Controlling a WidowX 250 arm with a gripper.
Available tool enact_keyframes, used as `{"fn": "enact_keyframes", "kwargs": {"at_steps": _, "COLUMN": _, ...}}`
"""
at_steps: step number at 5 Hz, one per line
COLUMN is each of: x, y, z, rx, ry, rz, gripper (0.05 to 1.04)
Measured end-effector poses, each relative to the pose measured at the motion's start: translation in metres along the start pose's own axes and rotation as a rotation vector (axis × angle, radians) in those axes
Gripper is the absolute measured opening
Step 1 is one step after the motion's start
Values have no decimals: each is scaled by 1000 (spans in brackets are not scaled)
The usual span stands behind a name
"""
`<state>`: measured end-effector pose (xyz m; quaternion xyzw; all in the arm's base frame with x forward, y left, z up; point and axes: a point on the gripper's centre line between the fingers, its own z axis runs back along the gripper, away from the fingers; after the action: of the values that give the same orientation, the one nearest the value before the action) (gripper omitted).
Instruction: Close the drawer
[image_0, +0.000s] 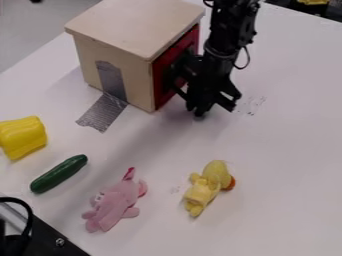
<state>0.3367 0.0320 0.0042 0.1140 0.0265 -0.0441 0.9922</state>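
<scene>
As we look down on the white table (287, 160), we see the black arm (230, 25) come in from the top edge, with its gripper (206, 106) hanging low beside the red-fronted side of the wooden box (137, 25). The drawer (161, 87) is in that side, its red front facing the gripper and partly hidden behind it; we cannot tell whether it is fully in. Nor can we tell whether the gripper is spread apart or brought together, or whether it touches the red front. On the box's near face we find a strip of grey tape (111, 80), and more grey tape (103, 112) runs out from its foot over the table. Nearer to us lie a yellow object (23, 137) at the left edge, a green cucumber (59, 174) slanting just beside it, a pink plush toy (113, 204), and, farther right, a yellow plush duck (208, 186) with an orange bill. In the lower left corner we make out a black device (50, 239) with a curved cable (28, 220).
</scene>
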Motion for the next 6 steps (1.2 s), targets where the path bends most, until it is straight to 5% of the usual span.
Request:
{"fn": "enact_keyframes", "kwargs": {"at_steps": 1, "x": -8, "y": -1, "z": -2, "rx": -5, "ry": 17, "rz": -17, "gripper": 162}}
{"fn": "enact_keyframes", "kwargs": {"at_steps": 3, "x": -6, "y": -21, "z": 6, "rx": -31, "ry": 0, "rz": -64, "gripper": 691}}
{"fn": "enact_keyframes", "kwargs": {"at_steps": 4, "x": 1, "y": -26, "z": 33, "rx": 4, "ry": -51, "rz": -101, "gripper": 960}}
{"fn": "enact_keyframes", "kwargs": {"at_steps": 6, "x": 12, "y": -20, "z": 94, "rx": 34, "ry": -188, "rz": -101, "gripper": 1000}}
